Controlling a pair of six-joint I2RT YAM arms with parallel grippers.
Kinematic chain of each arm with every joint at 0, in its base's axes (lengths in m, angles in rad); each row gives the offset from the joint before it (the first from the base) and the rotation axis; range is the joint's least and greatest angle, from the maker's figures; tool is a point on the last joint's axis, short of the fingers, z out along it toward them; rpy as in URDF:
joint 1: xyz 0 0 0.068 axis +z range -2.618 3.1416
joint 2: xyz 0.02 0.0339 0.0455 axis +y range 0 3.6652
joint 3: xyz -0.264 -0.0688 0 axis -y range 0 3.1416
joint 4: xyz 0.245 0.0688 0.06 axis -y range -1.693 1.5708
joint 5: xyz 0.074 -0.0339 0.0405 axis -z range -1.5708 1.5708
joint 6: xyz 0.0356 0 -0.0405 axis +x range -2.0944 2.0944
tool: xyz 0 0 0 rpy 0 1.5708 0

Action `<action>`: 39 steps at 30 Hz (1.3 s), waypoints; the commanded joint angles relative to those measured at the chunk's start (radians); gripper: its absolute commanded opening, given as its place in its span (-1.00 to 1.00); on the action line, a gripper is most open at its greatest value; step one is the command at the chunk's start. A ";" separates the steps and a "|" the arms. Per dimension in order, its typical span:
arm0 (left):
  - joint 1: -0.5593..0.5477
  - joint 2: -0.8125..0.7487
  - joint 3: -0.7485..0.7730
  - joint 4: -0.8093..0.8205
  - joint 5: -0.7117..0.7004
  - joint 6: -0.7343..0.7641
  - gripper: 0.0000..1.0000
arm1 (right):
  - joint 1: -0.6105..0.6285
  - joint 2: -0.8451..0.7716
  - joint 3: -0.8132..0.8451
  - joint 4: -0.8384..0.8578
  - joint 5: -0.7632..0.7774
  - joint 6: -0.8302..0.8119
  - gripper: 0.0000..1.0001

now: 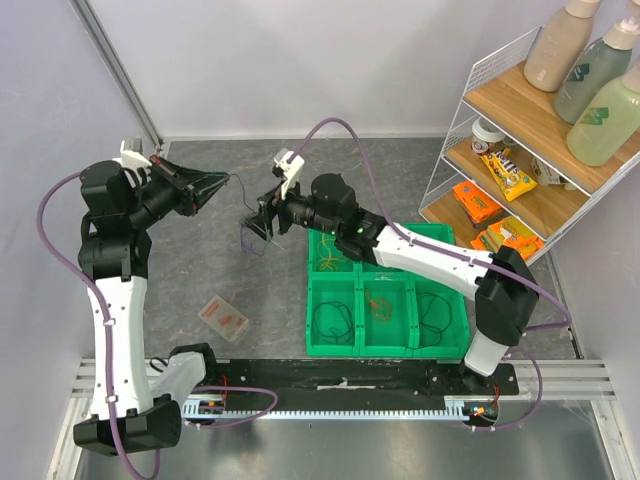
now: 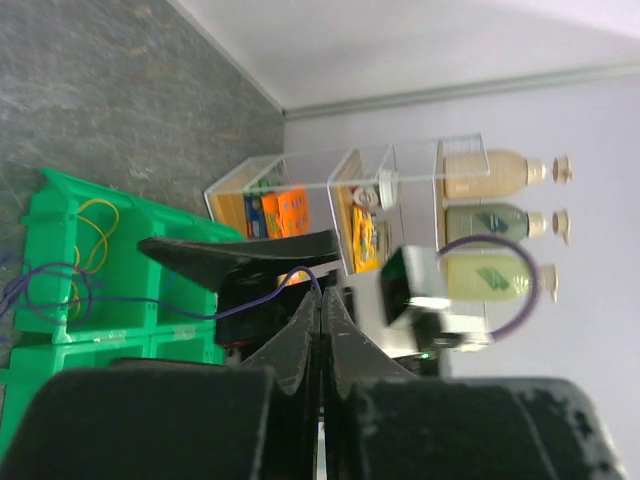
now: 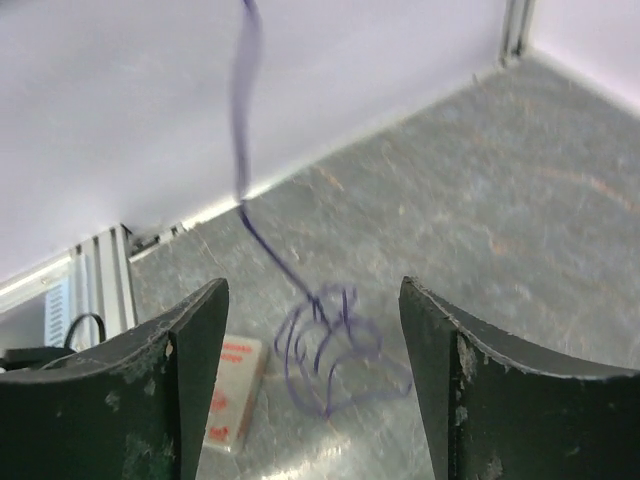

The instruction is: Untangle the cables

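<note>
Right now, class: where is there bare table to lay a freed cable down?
Free: the table between the small packet and green bin; also the far strip along the back wall. Crowded: the bin's compartments, and around the hanging purple cable.

walls (image 1: pixel 300 60): pale lilac | tabletop (image 1: pixel 400 160): mottled grey | wire shelf rack (image 1: pixel 510 105): right

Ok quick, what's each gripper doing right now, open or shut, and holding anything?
Left gripper: shut on the purple cable.
Right gripper: open, holding nothing.
</note>
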 commanded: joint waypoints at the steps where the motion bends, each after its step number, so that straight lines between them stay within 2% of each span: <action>1: 0.001 0.005 -0.045 0.168 0.198 0.068 -0.97 | 0.001 0.013 0.130 -0.005 -0.076 -0.051 0.55; 4: -0.001 0.000 -0.053 0.203 0.227 0.069 -0.97 | -0.001 0.031 0.168 0.010 -0.077 -0.029 0.55; 5: -0.001 -0.002 -0.056 0.211 0.229 0.068 -0.96 | -0.001 0.039 0.183 0.018 -0.079 -0.011 0.51; 6: -0.001 -0.002 -0.059 0.223 0.232 0.066 -0.97 | 0.001 0.046 0.197 0.019 -0.079 0.007 0.35; 7: -0.001 -0.003 -0.062 0.240 0.239 0.064 -0.97 | -0.001 0.060 0.222 0.010 -0.074 0.023 -0.02; 8: -0.001 0.001 -0.066 0.255 0.252 0.064 -0.97 | -0.001 0.066 0.240 -0.004 -0.067 0.043 -0.66; 9: -0.001 0.005 -0.068 0.265 0.259 0.075 -0.96 | -0.002 0.068 0.258 -0.017 -0.055 0.064 -1.00; 10: -0.001 0.011 -0.073 0.271 0.273 0.100 -0.97 | -0.005 0.062 0.266 -0.025 -0.051 0.083 -1.00; 11: -0.001 0.018 -0.073 0.272 0.288 0.129 -0.75 | -0.010 0.053 0.268 -0.024 -0.054 0.109 -1.00; 12: -0.001 0.027 -0.073 0.251 0.299 0.171 -0.13 | -0.016 0.039 0.268 -0.025 -0.048 0.132 -1.00; 13: -0.001 0.031 -0.068 0.214 0.292 0.217 0.30 | -0.022 0.024 0.271 -0.045 -0.032 0.150 -1.00; 14: -0.001 0.026 -0.068 0.159 0.264 0.269 0.87 | -0.036 0.013 0.278 -0.066 -0.025 0.172 -1.00; 17: -0.001 -0.014 -0.100 0.059 0.160 0.396 0.88 | -0.079 -0.018 0.292 -0.129 -0.047 0.237 -1.00; 19: -0.001 -0.060 -0.141 0.059 0.100 0.425 0.80 | -0.114 -0.032 0.298 -0.149 -0.099 0.288 -1.00; 21: -0.001 -0.113 -0.201 0.091 0.066 0.457 0.58 | -0.146 -0.042 0.302 -0.168 -0.148 0.327 -1.00; 24: -0.004 -0.160 -0.295 0.122 0.051 0.500 0.12 | -0.181 -0.061 0.305 -0.197 -0.215 0.374 -1.00; 26: -0.022 -0.166 -0.376 0.201 0.103 0.497 -0.01 | -0.206 -0.067 0.311 -0.202 -0.267 0.406 -1.00; 29: -0.108 -0.166 -0.499 0.413 0.189 0.462 -0.01 | -0.237 -0.076 0.321 -0.208 -0.337 0.442 -1.00; 34: -0.307 -0.186 -0.546 0.551 0.056 0.604 0.13 | -0.264 -0.093 0.334 -0.220 -0.424 0.446 -1.00; 37: -0.325 -0.213 -0.573 0.645 0.046 0.624 0.13 | -0.269 -0.102 0.338 -0.228 -0.462 0.456 -1.00; 39: -0.325 -0.216 -0.573 0.654 0.045 0.634 0.01 | -0.269 -0.108 0.338 -0.228 -0.484 0.463 -1.00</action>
